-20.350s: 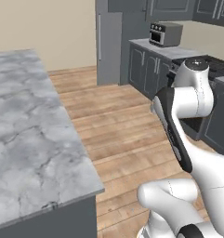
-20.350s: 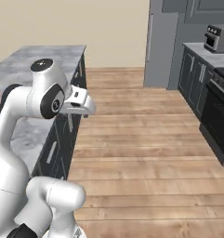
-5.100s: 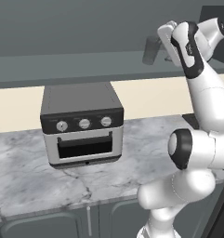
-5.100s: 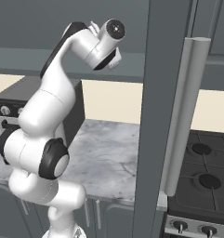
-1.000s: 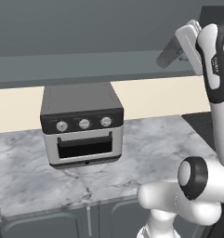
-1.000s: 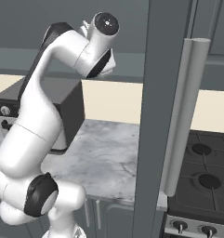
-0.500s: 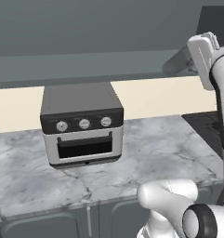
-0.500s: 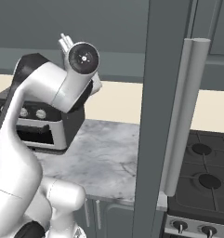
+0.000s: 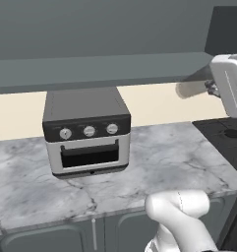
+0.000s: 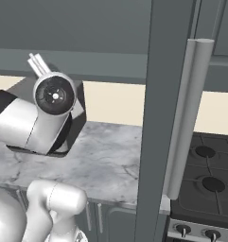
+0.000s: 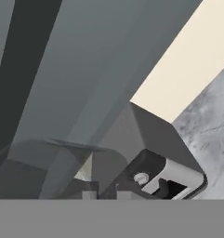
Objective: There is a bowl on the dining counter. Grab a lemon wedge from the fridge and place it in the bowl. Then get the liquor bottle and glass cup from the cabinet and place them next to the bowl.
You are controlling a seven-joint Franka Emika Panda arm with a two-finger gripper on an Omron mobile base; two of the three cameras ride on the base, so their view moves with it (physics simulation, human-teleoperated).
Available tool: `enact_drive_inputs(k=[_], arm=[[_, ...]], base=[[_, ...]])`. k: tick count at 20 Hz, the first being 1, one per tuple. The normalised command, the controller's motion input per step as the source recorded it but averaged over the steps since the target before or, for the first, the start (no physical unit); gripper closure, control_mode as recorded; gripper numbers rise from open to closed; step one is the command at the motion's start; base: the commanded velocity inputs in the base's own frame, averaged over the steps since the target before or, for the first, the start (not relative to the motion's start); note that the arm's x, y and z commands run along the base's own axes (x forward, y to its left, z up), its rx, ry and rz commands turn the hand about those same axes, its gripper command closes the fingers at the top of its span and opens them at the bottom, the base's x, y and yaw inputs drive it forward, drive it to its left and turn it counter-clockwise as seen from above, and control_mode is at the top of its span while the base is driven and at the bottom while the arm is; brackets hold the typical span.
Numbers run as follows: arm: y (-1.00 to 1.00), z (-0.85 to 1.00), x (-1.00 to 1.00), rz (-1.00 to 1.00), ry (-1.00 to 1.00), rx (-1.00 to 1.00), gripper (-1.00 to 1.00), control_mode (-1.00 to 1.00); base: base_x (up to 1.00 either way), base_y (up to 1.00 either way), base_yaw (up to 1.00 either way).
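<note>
Seemingly, the glass cup [image 9: 192,88] is hanging sideways just under the cabinet [image 9: 100,69] shelf, at three o'clock of the toaster oven [image 9: 86,130], because the fingers [image 9: 208,86] are pinching it narrowly above the desk [image 9: 164,162].

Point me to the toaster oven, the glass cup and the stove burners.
Toaster oven [image 9: 88,150]: left base view, on its glass door.
Glass cup [image 9: 192,89]: left base view, on its grey side.
Stove burners [image 10: 205,151]: right base view, on the rear burner.
</note>
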Motion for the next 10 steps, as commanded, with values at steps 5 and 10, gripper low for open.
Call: enact_drive_inputs(k=[5,10], arm=[[0.17,0.0,-0.37,0.16,0.2,-0.11,1.0,-1.0],[0.34,-0.14,0.01,0.15,0.23,-0.14,1.0,-1.0]], base=[[0.0,0.0,0.0],[0.0,0.0,0.0]])
